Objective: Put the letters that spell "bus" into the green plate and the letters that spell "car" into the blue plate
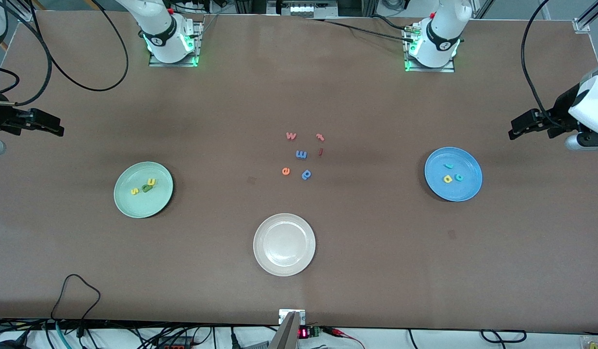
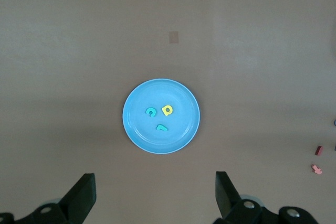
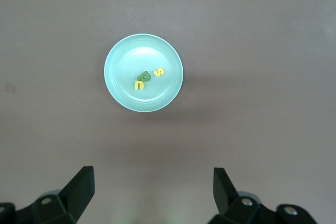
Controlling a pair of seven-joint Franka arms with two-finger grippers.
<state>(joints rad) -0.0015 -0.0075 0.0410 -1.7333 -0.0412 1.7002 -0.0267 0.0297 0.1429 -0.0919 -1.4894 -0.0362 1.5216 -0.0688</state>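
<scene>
Brown matte tabletop [image 1: 299, 87], cables along its edges. Round mint-green plate [image 1: 160, 201] holds foam "b", "u", "s" [image 1: 144, 187], "b" apparently touching "u"; round blue plate [image 1: 468, 191] holds "c", "a", "r" [image 1: 451, 174]. Left gripper [image 2: 155, 192] and right gripper [image 3: 153, 190], jaws spread, empty, waiting above.

Readable characters, all foam letters:
- green plate [image 1: 129, 206]: yellow "s" [image 1: 134, 191], dark green "b" [image 1: 145, 187], yellow "u" [image 1: 152, 182]
- blue plate [image 1: 468, 191]: yellow "a" [image 1: 447, 179], teal "c" [image 1: 459, 177], teal "r" [image 1: 448, 166]
- bench [image 1: 376, 266], centre: pink "w" [image 1: 291, 135], blue "m" [image 1: 301, 154], orange "e" [image 1: 285, 170]
- small red digits on a device at the bench edge nearest the camera [image 1: 302, 333], not legible
</scene>
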